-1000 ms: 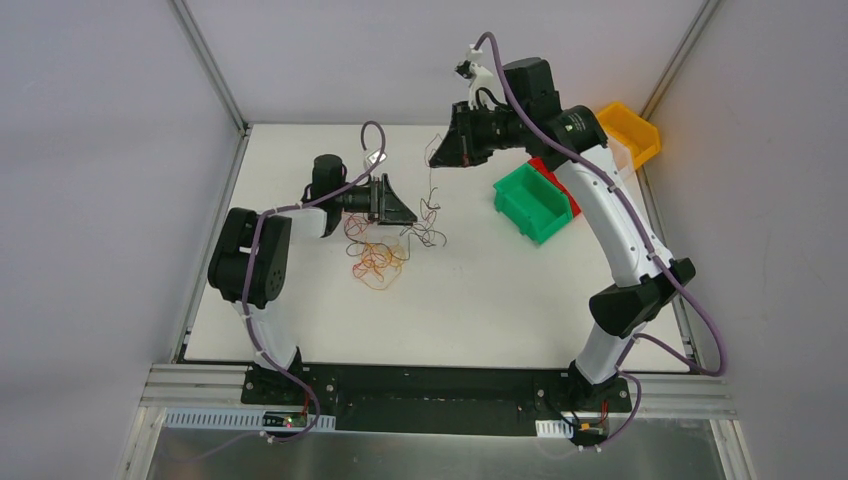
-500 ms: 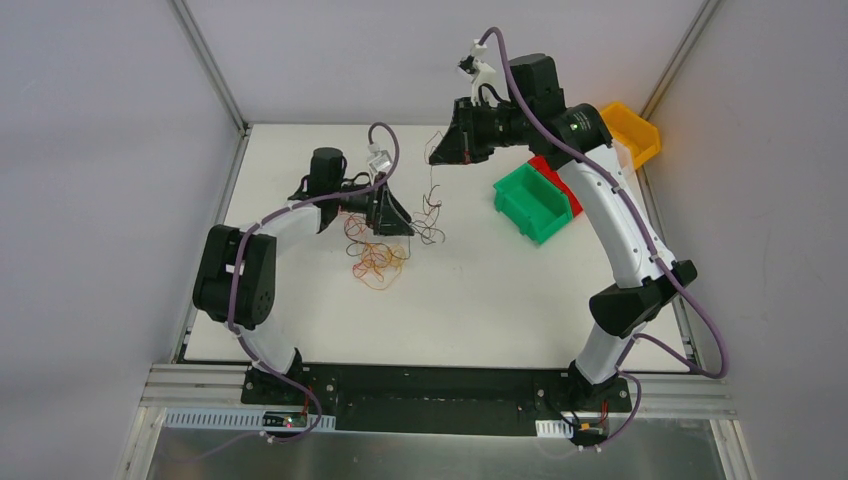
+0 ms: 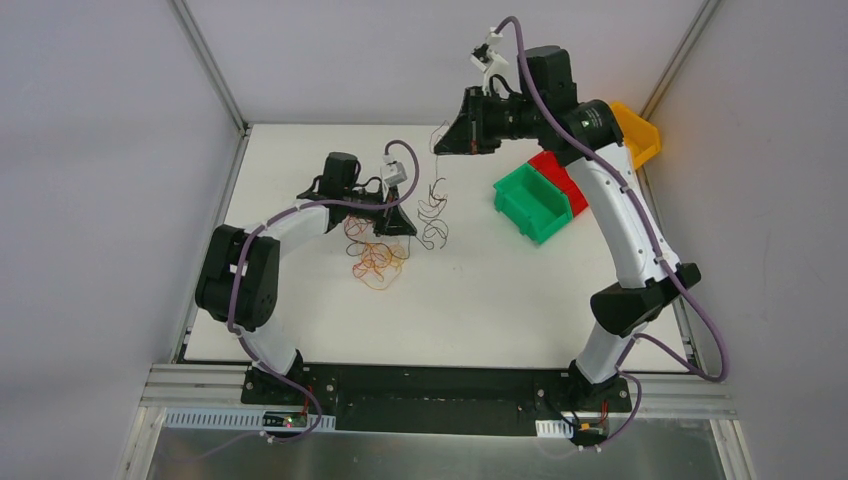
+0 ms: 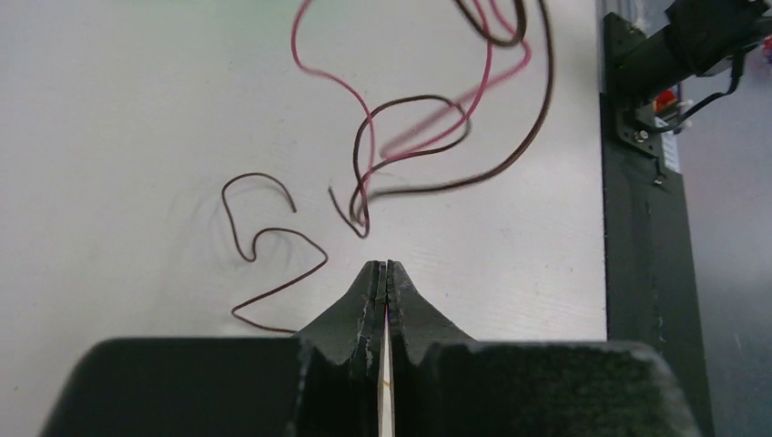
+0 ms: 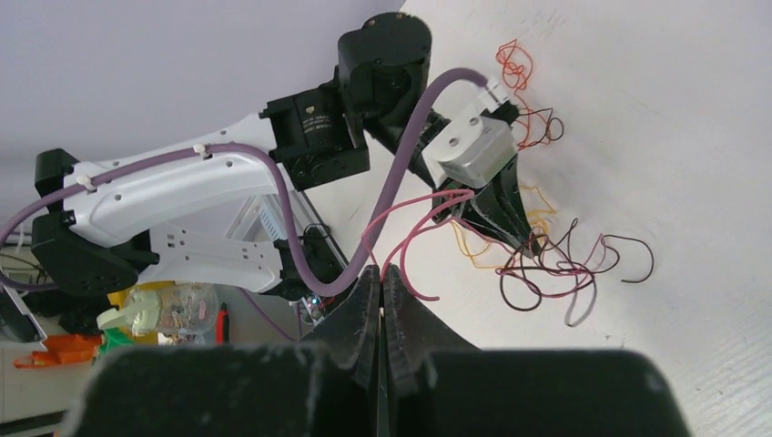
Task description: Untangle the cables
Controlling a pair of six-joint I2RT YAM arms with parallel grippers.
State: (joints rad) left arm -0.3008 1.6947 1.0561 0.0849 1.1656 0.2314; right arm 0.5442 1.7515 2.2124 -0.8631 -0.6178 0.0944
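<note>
Pink strand (image 5: 410,237), pinched in right hand (image 5: 380,270), climbs toward twelve o'clock; left hand (image 4: 386,266) just snapped together, seemingly anchoring the cables (image 3: 375,258).

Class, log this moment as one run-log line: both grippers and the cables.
Left gripper: jaws shut at cable tangle, hold unclear | Right gripper: raised, jaws shut on pink cable | Status: untangling unfinished

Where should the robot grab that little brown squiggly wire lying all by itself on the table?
Pinch the brown squiggle at its sharp middle bend, coming straight down from above and squeezing across the wire. It seems to lie flat on the table, apart from the pink and brown tangle, so a sideways approach would likely just push it.
</note>
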